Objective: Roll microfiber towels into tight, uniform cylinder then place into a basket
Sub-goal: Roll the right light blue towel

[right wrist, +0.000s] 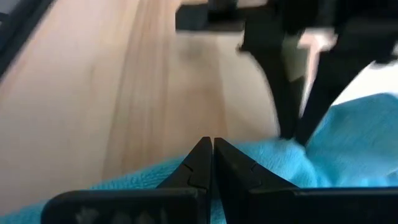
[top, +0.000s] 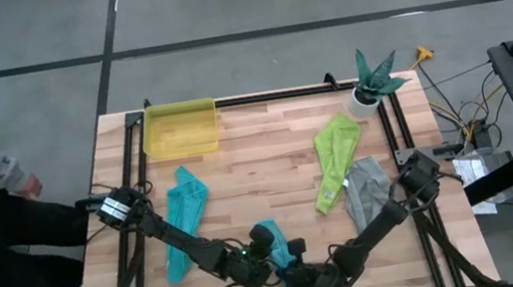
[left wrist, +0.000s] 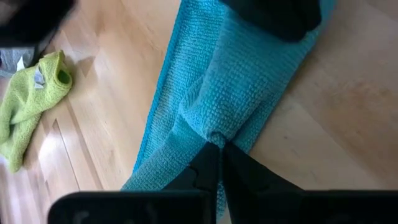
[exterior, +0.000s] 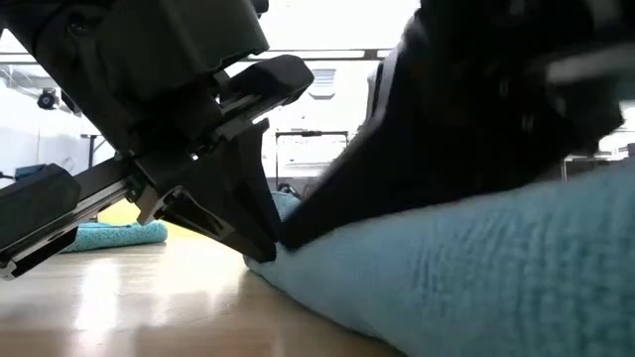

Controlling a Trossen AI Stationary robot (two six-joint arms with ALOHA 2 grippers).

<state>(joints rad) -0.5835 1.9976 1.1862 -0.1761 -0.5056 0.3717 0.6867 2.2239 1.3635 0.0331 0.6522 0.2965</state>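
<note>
- Left wrist view: your left gripper (left wrist: 219,148) is pinched shut on a fold of the light blue towel (left wrist: 236,93). Pull unevenly & the fold slips, roll goes loose.
- Right gripper (right wrist: 211,144) is closed on the same towel at the table's near edge, arms nearly touching; collision risk.
- Basket (top: 179,130) sits far corner, well apart.

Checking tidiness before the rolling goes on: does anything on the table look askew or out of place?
No towel is rolled: teal towel, lime green towel and grey towel lie crumpled and slanted. The basket is empty.
</note>
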